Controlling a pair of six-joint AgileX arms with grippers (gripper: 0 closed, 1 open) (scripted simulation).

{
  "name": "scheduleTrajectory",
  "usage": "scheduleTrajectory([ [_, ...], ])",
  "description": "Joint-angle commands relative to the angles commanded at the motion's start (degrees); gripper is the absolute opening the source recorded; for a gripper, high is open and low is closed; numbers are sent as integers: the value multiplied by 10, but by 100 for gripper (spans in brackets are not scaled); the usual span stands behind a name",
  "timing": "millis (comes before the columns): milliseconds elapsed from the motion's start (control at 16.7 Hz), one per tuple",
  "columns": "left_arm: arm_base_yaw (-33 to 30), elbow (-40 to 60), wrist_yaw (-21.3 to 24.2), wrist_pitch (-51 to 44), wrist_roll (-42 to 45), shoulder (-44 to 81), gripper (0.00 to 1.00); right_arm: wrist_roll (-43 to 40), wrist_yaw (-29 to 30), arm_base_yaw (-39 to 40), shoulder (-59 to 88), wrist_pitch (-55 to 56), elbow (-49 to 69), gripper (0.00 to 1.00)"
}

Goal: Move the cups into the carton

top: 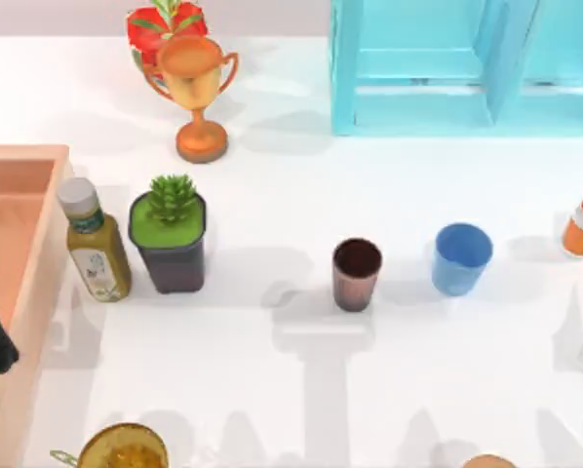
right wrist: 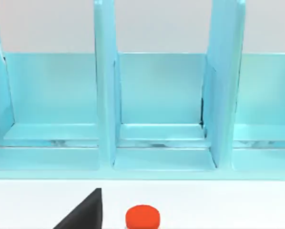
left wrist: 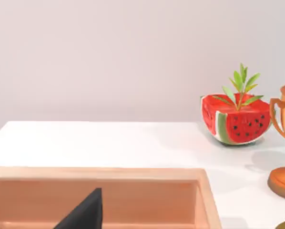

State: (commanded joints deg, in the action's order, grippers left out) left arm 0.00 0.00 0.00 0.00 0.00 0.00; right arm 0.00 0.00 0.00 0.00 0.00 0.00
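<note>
Both cups, brown (top: 357, 274) and blue (top: 461, 257), stand upright, mouths up.

A gold trophy (top: 196, 93) stands in front of a watermelon slice (left wrist: 236, 119). A yellow bottle (top: 95, 242) is just beside a green plant in a dark pot (top: 170, 232). A blue shelf (top: 467, 63) stands at the back.
</note>
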Motion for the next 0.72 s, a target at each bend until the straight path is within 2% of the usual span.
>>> scheduleTrajectory([
  [180,-1,5,-1,-3,-2,5,100,0,0,0,0,0,0,100],
  [360,-12,55,-7,-33,-24,50,100,0,0,0,0,0,0,100],
  [720,-73,290,-28,-177,-117,261,100,0,0,0,0,0,0,100],
])
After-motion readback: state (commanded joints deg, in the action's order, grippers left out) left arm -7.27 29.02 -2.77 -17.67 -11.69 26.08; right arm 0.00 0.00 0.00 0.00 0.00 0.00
